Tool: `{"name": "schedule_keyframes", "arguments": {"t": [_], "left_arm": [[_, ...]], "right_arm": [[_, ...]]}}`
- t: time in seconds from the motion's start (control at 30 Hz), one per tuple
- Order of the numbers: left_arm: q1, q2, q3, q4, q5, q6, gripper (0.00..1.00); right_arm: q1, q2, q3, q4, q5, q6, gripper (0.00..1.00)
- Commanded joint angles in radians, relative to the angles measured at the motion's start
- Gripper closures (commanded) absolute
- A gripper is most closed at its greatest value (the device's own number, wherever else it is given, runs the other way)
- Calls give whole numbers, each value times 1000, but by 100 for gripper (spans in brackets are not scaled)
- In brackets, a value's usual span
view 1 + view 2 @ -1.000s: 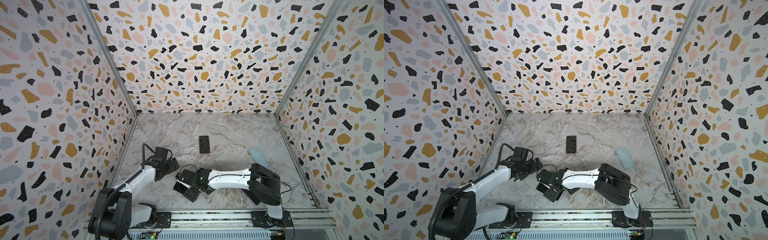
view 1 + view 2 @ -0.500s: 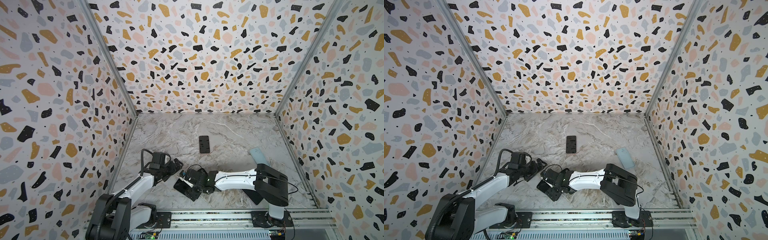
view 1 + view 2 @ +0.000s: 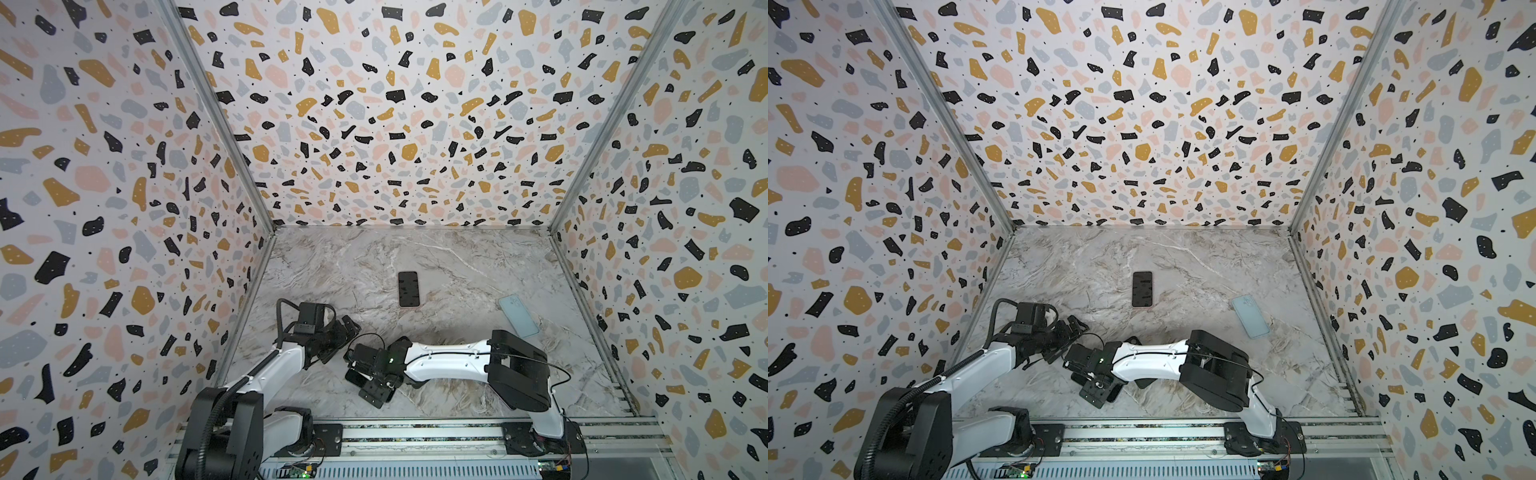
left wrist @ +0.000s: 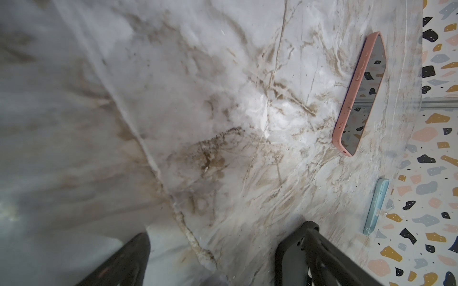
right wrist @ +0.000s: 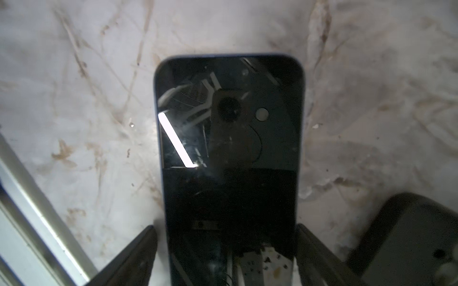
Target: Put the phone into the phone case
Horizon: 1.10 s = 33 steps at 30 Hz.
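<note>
A bare black phone (image 5: 230,161) lies flat on the marble floor (image 3: 457,266), screen up. My right gripper (image 5: 226,237) straddles its near end with the jaws open, and a thin gap shows beside one finger (image 5: 138,255). In both top views this gripper (image 3: 370,380) (image 3: 1094,382) sits low near the front rail and covers most of the phone. A light blue phone case (image 3: 518,316) (image 3: 1250,316) (image 4: 375,205) lies far right. My left gripper (image 4: 223,237) (image 3: 347,328) hovers open over bare floor, just behind the right gripper.
A second black phone in a pink case (image 3: 408,289) (image 3: 1142,289) (image 4: 359,94) lies mid-floor. The metal front rail (image 5: 37,198) runs close by the right gripper. The empty dark grey phone case (image 5: 409,237) sits close beside its other finger. Patterned walls enclose three sides.
The right jaws have widened slightly around the phone, and that arm's elbow has shifted. The left gripper has stayed open and turned a little.
</note>
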Motion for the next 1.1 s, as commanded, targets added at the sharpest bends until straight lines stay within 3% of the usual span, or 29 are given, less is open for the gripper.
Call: {"name": "schedule_keyframes", "arguments": {"t": [0.0,0.2,0.4,0.73,1.07], "left_arm": [[16,21,-18,-106,-20,21,0],[17,32,-31,-86,6,22,0],[18,26,-72,-49,68,13,0],[17,-19,-159,-41,157,-15,3],[17,-79,-265,-79,174,-32,11]], "right_arm": [[-29,59,-55,-120,2,47,20],[-29,87,-33,-136,-14,38,31],[-70,-1,-132,21,-89,74,37],[-121,-70,-250,237,-195,111,40],[-147,-56,-262,286,-235,119,40]]}}
